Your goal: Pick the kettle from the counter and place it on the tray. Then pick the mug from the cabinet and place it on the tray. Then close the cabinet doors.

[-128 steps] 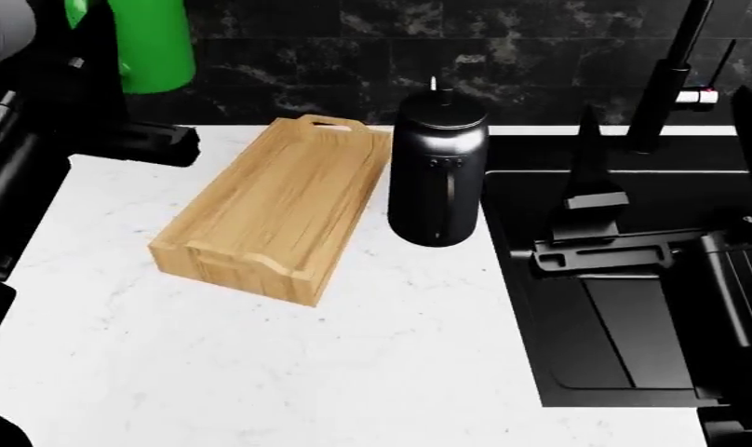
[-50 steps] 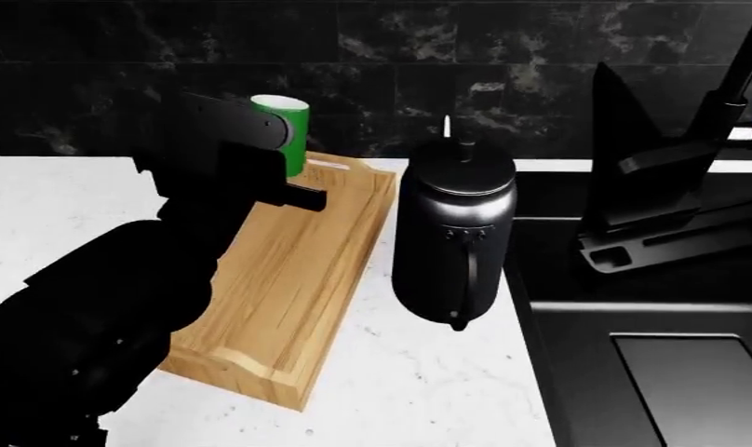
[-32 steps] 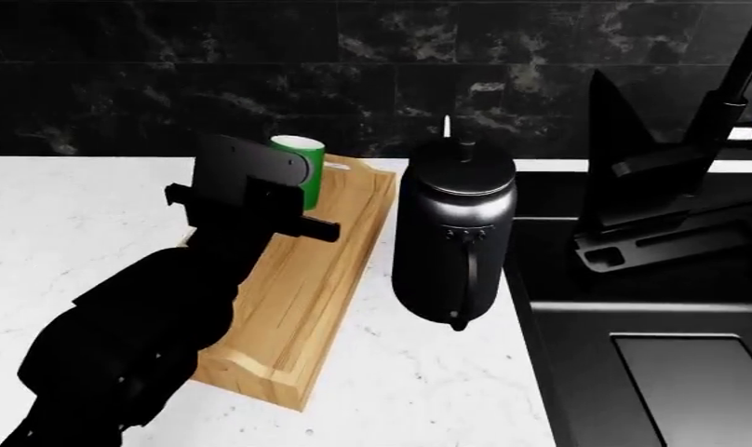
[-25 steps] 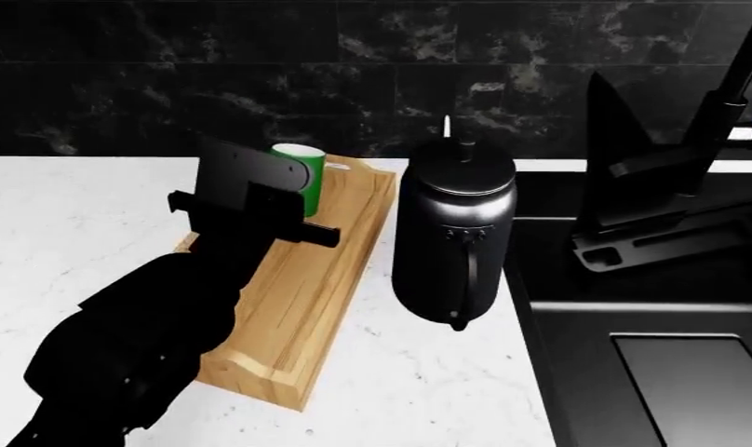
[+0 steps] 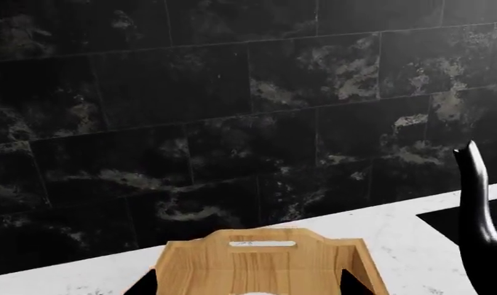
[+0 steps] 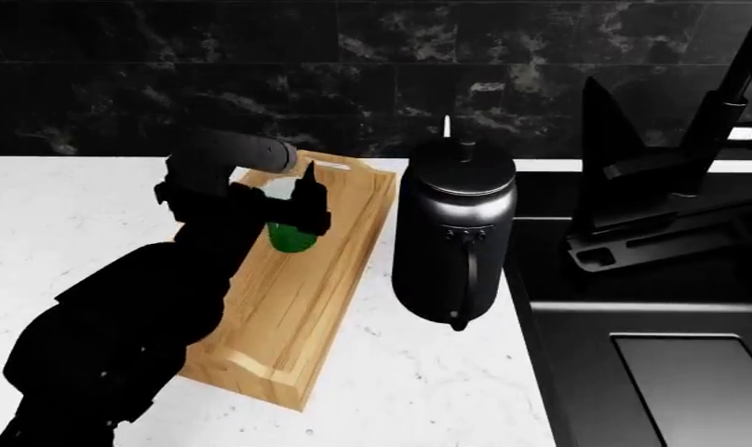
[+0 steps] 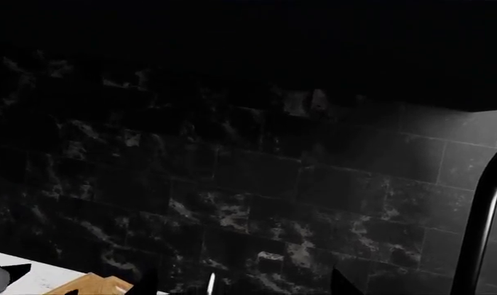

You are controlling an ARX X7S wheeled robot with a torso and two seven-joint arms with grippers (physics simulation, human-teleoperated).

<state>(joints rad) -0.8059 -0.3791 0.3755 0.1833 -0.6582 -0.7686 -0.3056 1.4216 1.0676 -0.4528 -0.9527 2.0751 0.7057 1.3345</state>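
On the far left, in the head view, the counter [image 6: 53, 242] lies bare under our left arm, which reaches forward and across to the tray [image 6: 304, 307]. We have brought the left gripper [image 6: 289, 219] down low over the tray's far half because that is where the mug [image 6: 290, 237] belongs. Only a patch of green shows between the dark gripper parts, so the mug sits inside the gripper's reach, at or just above the wooden floor. We cannot tell from these views whether the jaws are clamped on it or have let go, nor whether its base touches the wood. In the left wrist view the far rim and handle slot of the tray show ahead, with a sliver of white at the lower edge that may be the mug's inside.

Just right of the tray, the kettle [image 6: 456, 237] stands upright on the counter, beside the tray's long edge rather than on it, handle facing us. We judge the kettle step is not done, though the mug is at the tray.

Further right, our right gripper [image 6: 637, 177] hangs raised above the sink [image 6: 674, 372], near the faucet [image 6: 724, 93], apparently parked out of the way; its fingers look spread apart with nothing between them.
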